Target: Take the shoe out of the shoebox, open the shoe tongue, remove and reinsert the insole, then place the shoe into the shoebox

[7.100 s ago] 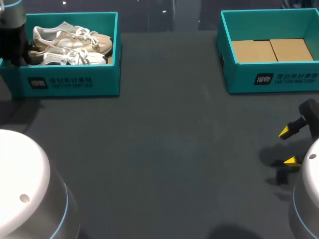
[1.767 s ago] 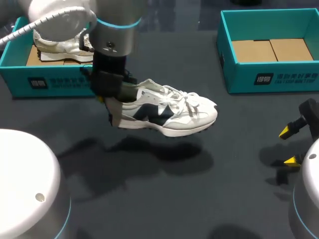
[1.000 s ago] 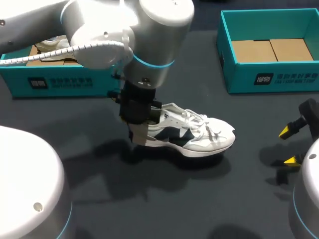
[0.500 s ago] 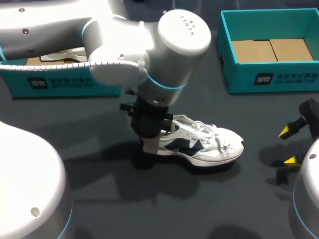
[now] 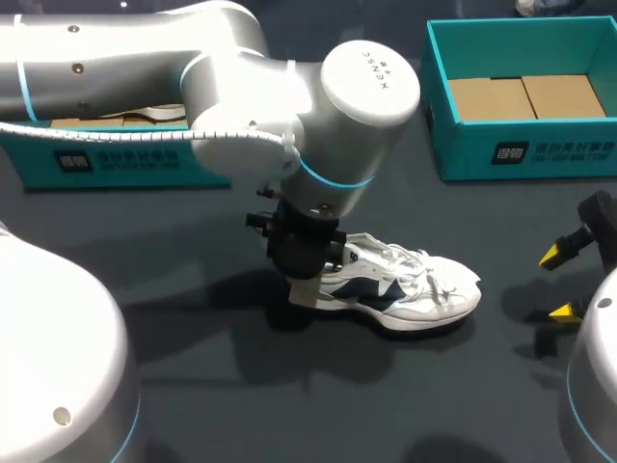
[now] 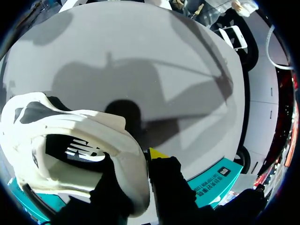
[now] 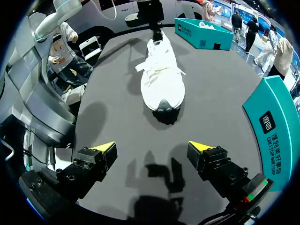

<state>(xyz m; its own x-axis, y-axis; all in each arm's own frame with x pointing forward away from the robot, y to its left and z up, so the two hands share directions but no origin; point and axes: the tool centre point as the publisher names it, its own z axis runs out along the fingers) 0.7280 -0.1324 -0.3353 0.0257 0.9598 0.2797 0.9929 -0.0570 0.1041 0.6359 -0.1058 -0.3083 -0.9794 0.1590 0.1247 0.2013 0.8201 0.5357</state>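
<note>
White shoe (image 5: 410, 289) was pinched at its heel (image 5: 308, 288) by the left hand, and an early release might tip it over.

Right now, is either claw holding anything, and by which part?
The left claw grips the white sneaker by its heel collar, one finger inside, one outside. The right claw holds nothing.

A dark grey table (image 5: 289, 415) bears a far-right teal box (image 5: 521, 154) lined with brown cardboard (image 5: 525, 96)
</note>
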